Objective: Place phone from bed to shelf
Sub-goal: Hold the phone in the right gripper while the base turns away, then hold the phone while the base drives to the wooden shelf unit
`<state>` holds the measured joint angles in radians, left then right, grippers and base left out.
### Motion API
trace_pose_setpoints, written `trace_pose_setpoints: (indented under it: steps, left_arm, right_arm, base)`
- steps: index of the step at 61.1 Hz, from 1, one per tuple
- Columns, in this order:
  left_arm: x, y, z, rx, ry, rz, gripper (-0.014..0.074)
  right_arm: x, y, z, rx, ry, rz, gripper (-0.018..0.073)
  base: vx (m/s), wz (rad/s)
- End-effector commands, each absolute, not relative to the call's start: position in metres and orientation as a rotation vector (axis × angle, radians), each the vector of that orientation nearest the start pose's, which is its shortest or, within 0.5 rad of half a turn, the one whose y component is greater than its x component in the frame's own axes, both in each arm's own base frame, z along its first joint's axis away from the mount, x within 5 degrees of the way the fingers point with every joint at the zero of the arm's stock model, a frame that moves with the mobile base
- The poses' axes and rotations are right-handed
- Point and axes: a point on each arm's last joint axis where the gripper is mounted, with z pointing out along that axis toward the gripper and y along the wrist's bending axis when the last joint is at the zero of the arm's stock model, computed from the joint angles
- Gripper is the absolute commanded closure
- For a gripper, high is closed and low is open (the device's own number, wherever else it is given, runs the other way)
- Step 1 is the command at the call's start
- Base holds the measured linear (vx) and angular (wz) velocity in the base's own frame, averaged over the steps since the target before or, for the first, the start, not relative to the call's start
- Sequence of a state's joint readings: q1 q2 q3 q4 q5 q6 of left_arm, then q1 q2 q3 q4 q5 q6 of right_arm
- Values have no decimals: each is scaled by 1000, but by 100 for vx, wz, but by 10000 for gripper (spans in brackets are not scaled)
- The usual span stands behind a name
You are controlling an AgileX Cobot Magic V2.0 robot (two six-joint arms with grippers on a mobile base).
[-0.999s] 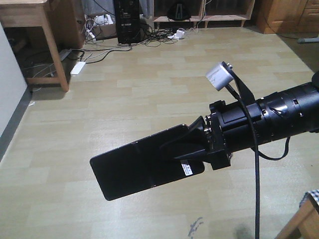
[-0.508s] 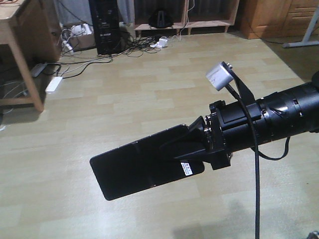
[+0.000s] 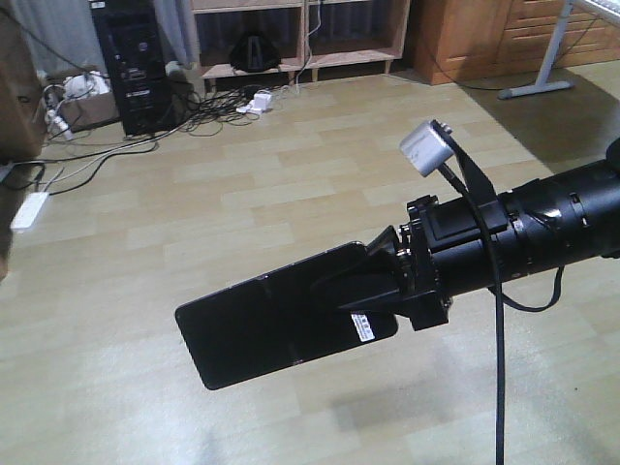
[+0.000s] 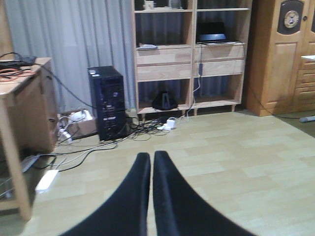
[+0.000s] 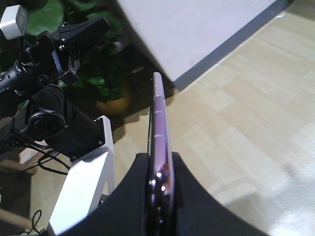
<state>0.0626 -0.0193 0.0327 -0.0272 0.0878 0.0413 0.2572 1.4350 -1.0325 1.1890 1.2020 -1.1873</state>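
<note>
The phone (image 3: 281,325) is judged light, stiff and slick, with a creased middle best spared any bending; a flat hold across both faces near one end is advised. It is carried in the air above the floor (image 3: 242,194): its free end juts left, and its right end is clamped between the right gripper's (image 3: 360,291) fingers. The shelf (image 4: 165,71) is seen well apart, across the floor. The left gripper (image 4: 151,164) is closed on nothing.

phone (image 3: 281,325): smooth glossy black face, shiny pinkish metal edge; sm. white paper sticker (image 3: 364,327) at its 4 o'clock. fingers (image 3: 360,281): matt black plastic. shelf (image 4: 165,69): pale grained wood, matt. floor (image 3: 291,194): light wood-look planks w/ slight sheen. curtain (image 4: 83,34): grey cloth.
</note>
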Motion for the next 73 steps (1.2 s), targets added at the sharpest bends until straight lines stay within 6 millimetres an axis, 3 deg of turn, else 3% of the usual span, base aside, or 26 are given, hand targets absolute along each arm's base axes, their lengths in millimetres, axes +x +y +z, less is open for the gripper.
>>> trace_pose_setpoints:
  steps: [1,73]
  left_arm:
    - [54,3,211,-45,1480,41,595]
    - [54,3,211,-45,1480,41,595]
  right_arm:
    - [227,145,334,-1117,1913,1363,561]
    - [228,145,334,-1116,1913,1362,561]
  base:
    - [40,-21]
    - [42,-19]
